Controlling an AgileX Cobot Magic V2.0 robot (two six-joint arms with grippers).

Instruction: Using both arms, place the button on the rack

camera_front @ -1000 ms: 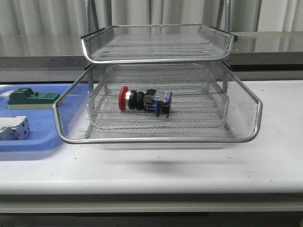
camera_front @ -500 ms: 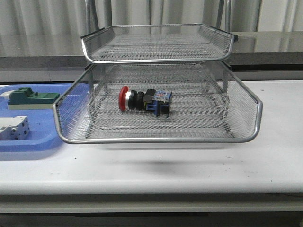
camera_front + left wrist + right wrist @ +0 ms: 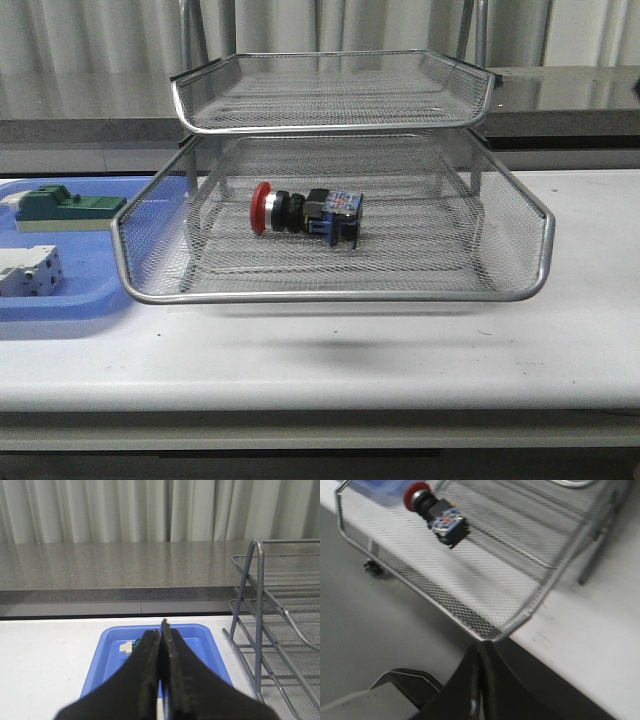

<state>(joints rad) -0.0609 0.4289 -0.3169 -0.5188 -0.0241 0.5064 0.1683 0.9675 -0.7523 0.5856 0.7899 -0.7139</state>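
Observation:
The button [image 3: 305,215], with red cap, black body and blue rear block, lies on its side in the middle tier of the silver wire-mesh rack [image 3: 330,296]. It also shows in the right wrist view [image 3: 437,514], lying on the mesh. Only a bit of my right arm shows in the front view, at the right edge. My left gripper [image 3: 162,630] is shut and empty, above the blue tray [image 3: 210,645], with the rack's frame [image 3: 257,610] beside it. My right gripper [image 3: 482,652] is shut and empty, near the rack's front corner [image 3: 492,635], well apart from the button.
The blue plastic tray [image 3: 60,305] lies left of the rack and holds a green block [image 3: 65,207] and a white-grey boxy component [image 3: 30,270]. The rack's upper tier [image 3: 330,125] overhangs the button. The table's front edge [image 3: 320,405] runs below.

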